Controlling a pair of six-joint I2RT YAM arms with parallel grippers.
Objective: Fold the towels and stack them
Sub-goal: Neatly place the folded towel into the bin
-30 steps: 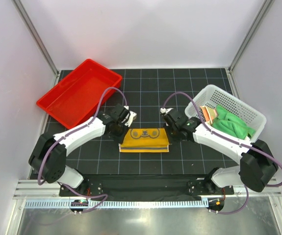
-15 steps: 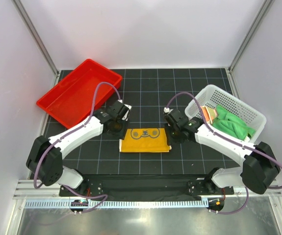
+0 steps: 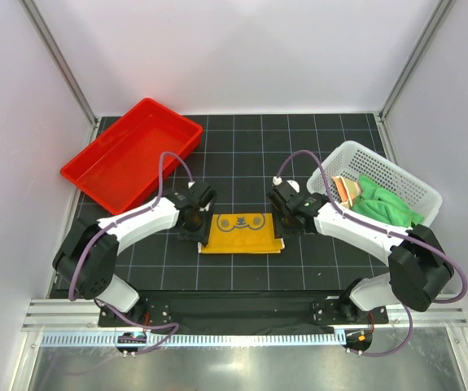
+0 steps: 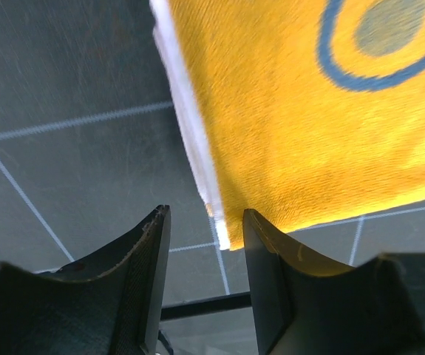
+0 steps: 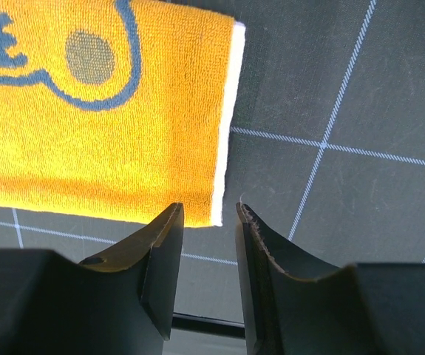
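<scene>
The yellow-orange towel (image 3: 240,232) with a grey-blue animal face lies folded flat on the black grid mat between the two arms. My left gripper (image 3: 194,220) hangs open over its left short edge. In the left wrist view the towel (image 4: 308,111) has its white-edged corner below the gap of that gripper (image 4: 205,216). My right gripper (image 3: 289,216) stands open at the towel's right edge. In the right wrist view the towel (image 5: 123,126) ends in a white hem just under that gripper (image 5: 208,209). The green towel (image 3: 384,204) and the striped, dotted towel (image 3: 346,189) lie in the basket.
A white perforated basket (image 3: 356,148) stands at the right of the mat. A red plastic tray (image 3: 128,159) sits at the back left. White walls and metal posts close in the mat on three sides.
Both grippers went from shut to open and let the yellow towel go. They stayed almost in place at its short sides. The towel now lies flatter.
</scene>
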